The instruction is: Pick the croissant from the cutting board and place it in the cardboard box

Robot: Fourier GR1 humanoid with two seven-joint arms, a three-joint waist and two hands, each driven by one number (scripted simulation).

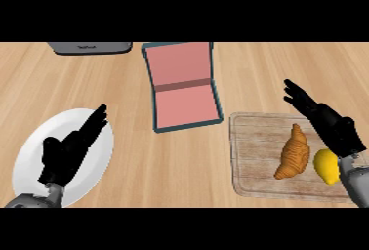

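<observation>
Since the croissant [293, 153] is sitting on the cutting board [254, 146] at the right side of the counter [180, 161], the right robot hand [324, 120] is clearly the one for the job. It hovers over the board's right edge, fingers straight and stretched up and to the left, holding nothing. The croissant lies just to the left of that hand and a bit lower in the view, so the reach is a short one, toward the robot's left and slightly back toward itself.

The long axis matters here: the croissant runs nearly top to bottom in the view, leaning a little, its upper tip to the right and its lower tip to the left. I'd guess the hand wants to close across the narrow middle, not along the length. There's a lemon [327, 166] just beside the croissant on its right, partly tucked under the right forearm, so that's the thing to avoid bumping.

The left robot hand [71, 146] is over the white plate [32, 156] well away at the left, fingers straight, empty, just resting. The box [184, 85] lies open up and to the left of the board, between the two hands, so nothing is picked yet and the carry goes that way. A grey appliance [90, 47] peeks in at the top edge.
</observation>
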